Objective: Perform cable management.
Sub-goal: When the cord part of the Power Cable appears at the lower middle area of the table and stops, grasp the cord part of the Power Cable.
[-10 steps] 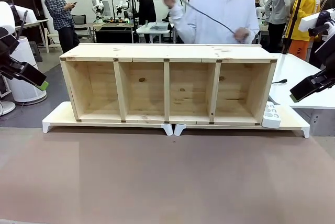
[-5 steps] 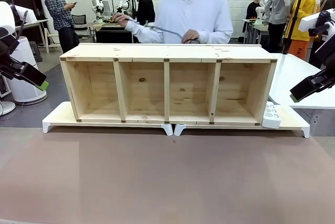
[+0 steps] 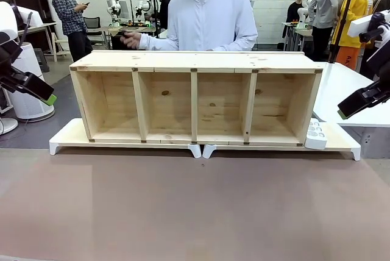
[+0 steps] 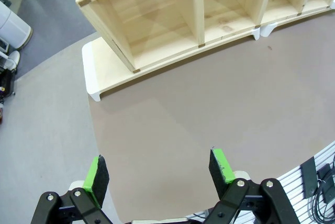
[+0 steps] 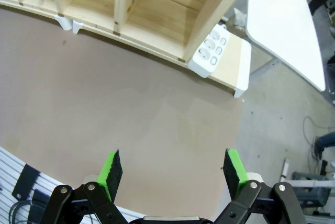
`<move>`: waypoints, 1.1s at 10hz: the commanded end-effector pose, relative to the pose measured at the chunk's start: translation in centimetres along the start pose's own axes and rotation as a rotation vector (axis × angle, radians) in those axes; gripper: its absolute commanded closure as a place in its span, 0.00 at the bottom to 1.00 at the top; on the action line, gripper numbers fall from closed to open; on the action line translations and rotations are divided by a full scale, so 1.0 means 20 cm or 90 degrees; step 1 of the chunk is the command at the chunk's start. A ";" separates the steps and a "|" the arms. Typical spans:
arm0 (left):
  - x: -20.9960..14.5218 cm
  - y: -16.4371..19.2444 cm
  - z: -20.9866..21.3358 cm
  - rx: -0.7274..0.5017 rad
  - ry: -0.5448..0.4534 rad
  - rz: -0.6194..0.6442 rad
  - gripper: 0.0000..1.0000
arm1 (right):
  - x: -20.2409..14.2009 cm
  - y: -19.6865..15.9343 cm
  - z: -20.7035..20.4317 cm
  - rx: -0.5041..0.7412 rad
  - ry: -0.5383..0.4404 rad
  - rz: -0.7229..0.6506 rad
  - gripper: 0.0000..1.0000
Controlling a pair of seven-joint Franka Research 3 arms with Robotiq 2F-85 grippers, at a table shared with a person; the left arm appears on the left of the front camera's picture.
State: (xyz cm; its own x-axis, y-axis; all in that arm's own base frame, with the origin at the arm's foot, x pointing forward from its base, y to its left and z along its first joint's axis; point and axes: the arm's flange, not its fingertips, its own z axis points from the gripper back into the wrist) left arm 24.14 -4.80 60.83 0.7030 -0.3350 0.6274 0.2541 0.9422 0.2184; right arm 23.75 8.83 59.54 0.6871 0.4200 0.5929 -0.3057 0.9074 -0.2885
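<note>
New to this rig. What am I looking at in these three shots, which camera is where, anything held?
Two white robot arms share a brown table with a person standing at the far side. The wide shot comes from a fixed camera between the arms, looking across at the person. The other two come from cameras on the wrists, looking along each claw. The left claw and the right claw both stand open above bare tabletop, holding nothing. On the table sits a long wooden shelf with four open compartments, raised on white risers. A white power strip sits on the riser by the shelf's right end. The person's hand is blurred, so I cannot tell what it holds.
</note>
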 end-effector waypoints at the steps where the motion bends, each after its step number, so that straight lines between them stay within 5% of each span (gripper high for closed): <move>1: 0.01 -0.01 -0.01 0.004 -0.004 -0.002 0.00 | 0.00 -0.01 0.00 -0.003 0.002 -0.004 0.00; 11: 0.01 -0.01 -0.01 0.004 -0.004 -0.002 0.00 | 0.00 -0.01 0.00 -0.003 0.002 -0.004 0.00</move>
State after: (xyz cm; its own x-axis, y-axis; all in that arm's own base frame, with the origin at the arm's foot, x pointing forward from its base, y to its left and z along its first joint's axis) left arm 24.14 -4.80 60.83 0.7030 -0.3350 0.6274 0.2541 0.9422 0.2184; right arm 23.75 8.83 59.54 0.6871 0.4200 0.5929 -0.3057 0.9074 -0.2885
